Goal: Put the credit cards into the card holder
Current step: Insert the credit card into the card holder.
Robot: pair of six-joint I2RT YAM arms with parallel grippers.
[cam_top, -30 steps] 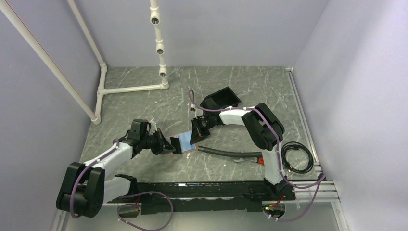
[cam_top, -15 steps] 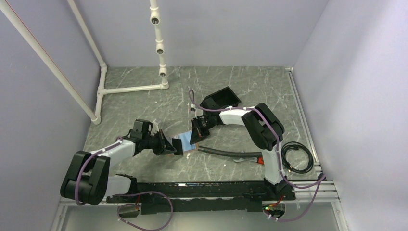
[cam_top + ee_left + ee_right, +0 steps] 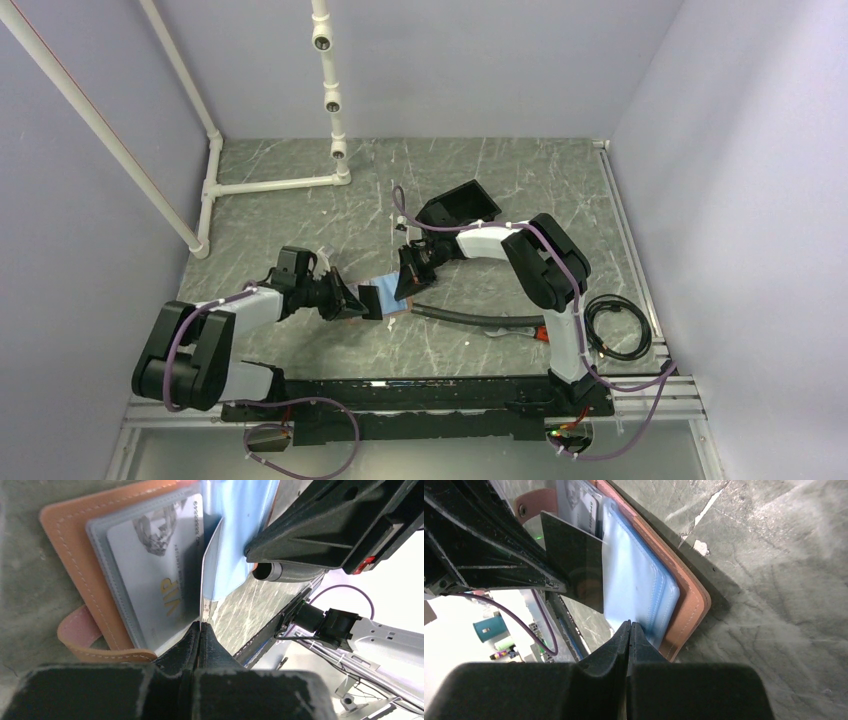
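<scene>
Left hand pinches card, apparently just above card holder.

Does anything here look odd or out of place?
Only one thing: a credit card stands on its edge over the open card holder, pinched by the left gripper, not lying flat like the VIP card in its sleeve.

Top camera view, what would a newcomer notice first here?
Mid-table lies an open tan wallet. The left end effector pinches a card on edge above the wallet's blue sleeves, and the shut right end effector sits at a sleeve's edge. A VIP card is already in a clear pocket.
</scene>
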